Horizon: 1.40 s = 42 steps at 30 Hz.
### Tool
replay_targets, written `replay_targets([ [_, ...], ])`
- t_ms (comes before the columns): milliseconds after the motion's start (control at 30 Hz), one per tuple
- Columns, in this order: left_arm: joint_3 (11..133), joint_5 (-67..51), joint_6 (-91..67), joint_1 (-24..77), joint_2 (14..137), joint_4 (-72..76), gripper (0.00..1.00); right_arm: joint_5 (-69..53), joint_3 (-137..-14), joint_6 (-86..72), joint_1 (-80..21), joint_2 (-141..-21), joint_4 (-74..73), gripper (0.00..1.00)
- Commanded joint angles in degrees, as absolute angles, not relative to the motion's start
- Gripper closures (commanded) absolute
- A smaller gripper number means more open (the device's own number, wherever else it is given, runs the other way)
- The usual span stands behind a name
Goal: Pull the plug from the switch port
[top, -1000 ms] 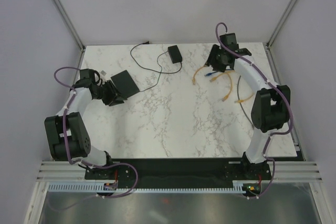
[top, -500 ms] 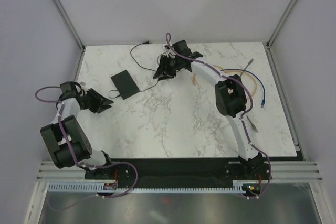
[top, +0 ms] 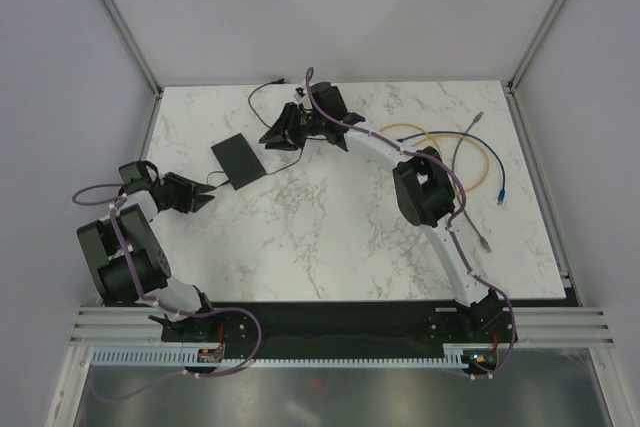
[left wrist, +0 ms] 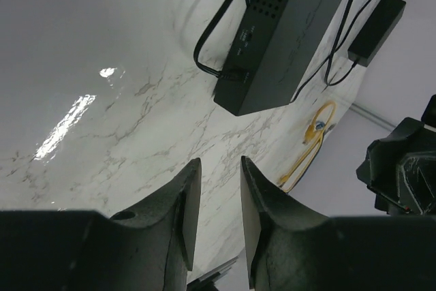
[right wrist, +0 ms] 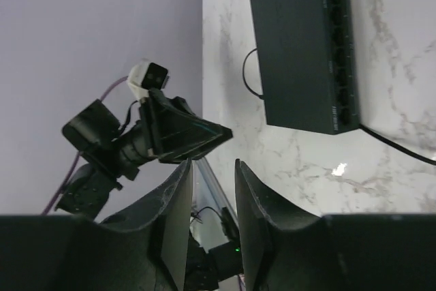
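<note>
Plug (left wrist: 228, 75) sits seated in the edge of the switch (top: 238, 160) that faces my left arm. The switch lies flat at the left rear of the table (top: 350, 247). My right gripper (top: 273, 135) hangs just beside the switch, jaws narrowly parted with nothing between them. The left gripper (top: 203, 197) is near but apart from it, likewise narrow and empty. My worry is that nothing braces the switch, so a tug may drag the whole box instead of unseating the plug. The adapter (left wrist: 377, 28) cord also seems close enough to pinch by mistake, though the plug is small in these views. Since a second ago the right arm has swung over from the cables (top: 470, 152), and the left has backed off the switch.
</note>
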State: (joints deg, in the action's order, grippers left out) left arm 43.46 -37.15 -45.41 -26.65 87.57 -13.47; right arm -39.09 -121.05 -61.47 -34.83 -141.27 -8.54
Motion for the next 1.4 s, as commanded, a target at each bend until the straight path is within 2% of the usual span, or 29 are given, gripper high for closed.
replay_targets([
  [0,42.62,-36.83,-53.96,-26.63,88.85,-4.49,0.62,-39.64,-123.40,-75.56,-37.35,-144.22,3.42,0.61],
  [533,46.58,-24.62,-67.41,-18.28,96.42,-1.14,0.60,-38.32,-128.67,-74.19,-40.78,-151.96,3.08,0.61],
  [1167,46.41,-20.30,-75.14,-16.88,97.65,-1.23,0.61,-39.46,-132.45,-71.28,-41.75,-157.41,0.53,0.74],
  [1367,45.97,-19.51,-77.69,-16.26,98.17,-1.23,0.62,-39.73,-132.89,-71.19,-42.54,-158.11,1.58,0.82],
])
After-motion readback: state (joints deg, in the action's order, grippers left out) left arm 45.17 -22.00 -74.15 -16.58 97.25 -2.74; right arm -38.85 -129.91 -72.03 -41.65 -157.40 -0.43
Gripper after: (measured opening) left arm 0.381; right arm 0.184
